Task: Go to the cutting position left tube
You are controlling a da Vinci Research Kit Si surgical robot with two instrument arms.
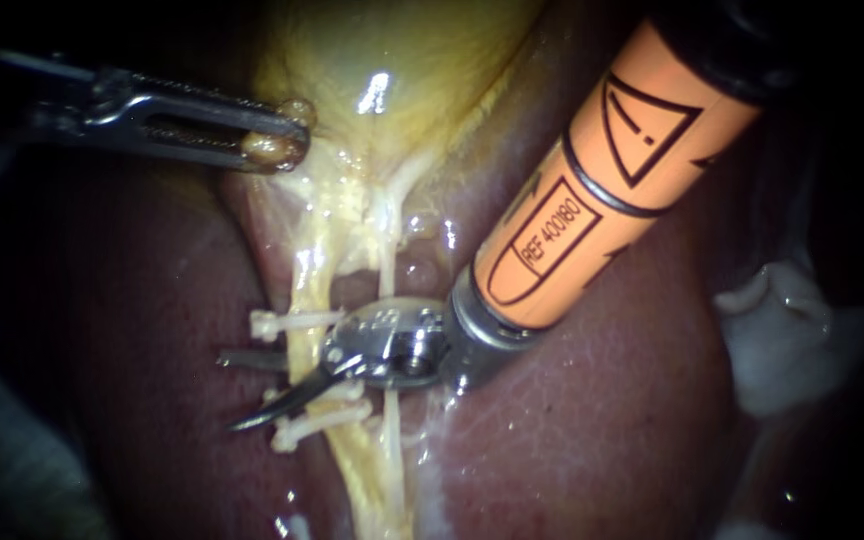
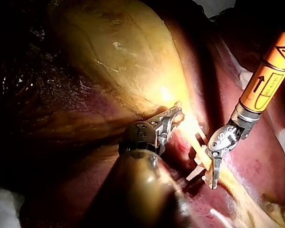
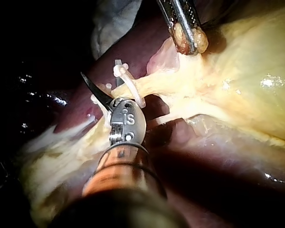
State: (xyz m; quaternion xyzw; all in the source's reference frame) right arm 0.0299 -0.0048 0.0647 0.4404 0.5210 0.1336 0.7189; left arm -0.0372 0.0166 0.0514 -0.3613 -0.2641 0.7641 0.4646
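Endoscope view: the left instrument (image 1: 287, 135) is clenched on a fold of tissue at the neck of the gallbladder (image 1: 392, 60). It is probably held there to draw the neck away so that the tubes beyond it lie stretched and apart. The right instrument (image 1: 229, 392) ends in curved blades, which are spread and grip nothing. The left tube (image 1: 304, 285) runs through the gap between the blades, with a white clip (image 1: 287, 322) just to one side of them and a second clip (image 1: 317, 420) just to the other. The blades therefore straddle the bare stretch between the clips, which looks like the sensible place to cut. The thinner right tube (image 1: 389, 262) passes under the blades' hinge, outside the gap, so it seems safe. The liver (image 1: 592, 420) lies beneath it all.

Left wrist view: the left instrument's own jaws are closed on the same pale fold, right at the base of the gallbladder. The right instrument sits ahead and to the side, its blades down at the clipped tube. Only one blade reads clearly here.

Right wrist view: one curved blade lies on the near side of the tube and a white clip is right beside the hinge. The far blade is mostly hidden. Well ahead of the blades, the left instrument holds the fold up. My judgement is that the blades are essentially in position and at most need a small seating adjustment.
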